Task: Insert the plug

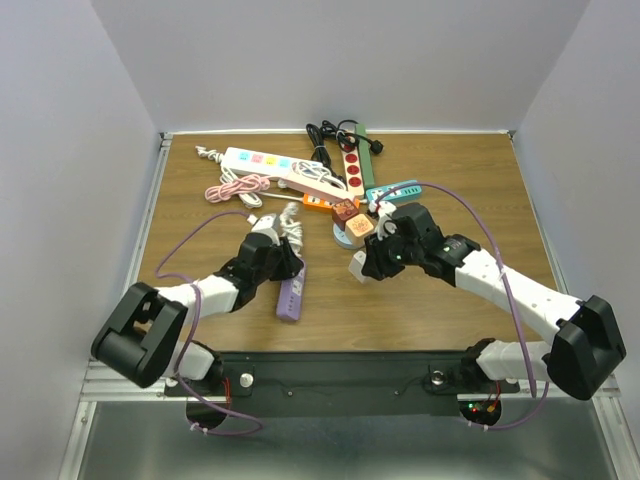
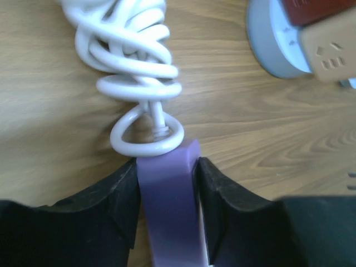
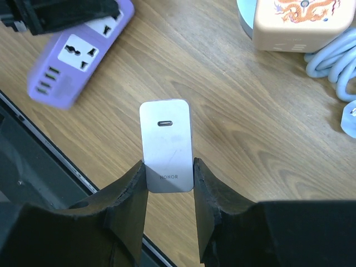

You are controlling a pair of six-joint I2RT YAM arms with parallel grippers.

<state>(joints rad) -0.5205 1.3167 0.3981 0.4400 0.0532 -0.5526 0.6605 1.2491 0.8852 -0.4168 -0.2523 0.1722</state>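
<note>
A purple power strip [image 1: 291,293] lies on the wooden table at front centre. My left gripper [image 1: 283,262] is shut on its far end; in the left wrist view the strip [image 2: 167,211] sits tight between both black fingers. Its white coiled cable [image 2: 133,61] lies just beyond. My right gripper [image 1: 362,266] is shut on a white HONOR charger plug [image 3: 166,146], held above the table to the right of the strip. The strip's sockets show in the right wrist view [image 3: 78,53] at upper left.
Further back lie a white power strip [image 1: 258,162], a pink cable [image 1: 238,187], a red strip [image 1: 352,165], a teal strip [image 1: 395,190], black cables [image 1: 325,135] and a round grey base [image 3: 245,19] bearing cube adapters [image 1: 358,226]. The table's near edge [image 3: 55,156] is close.
</note>
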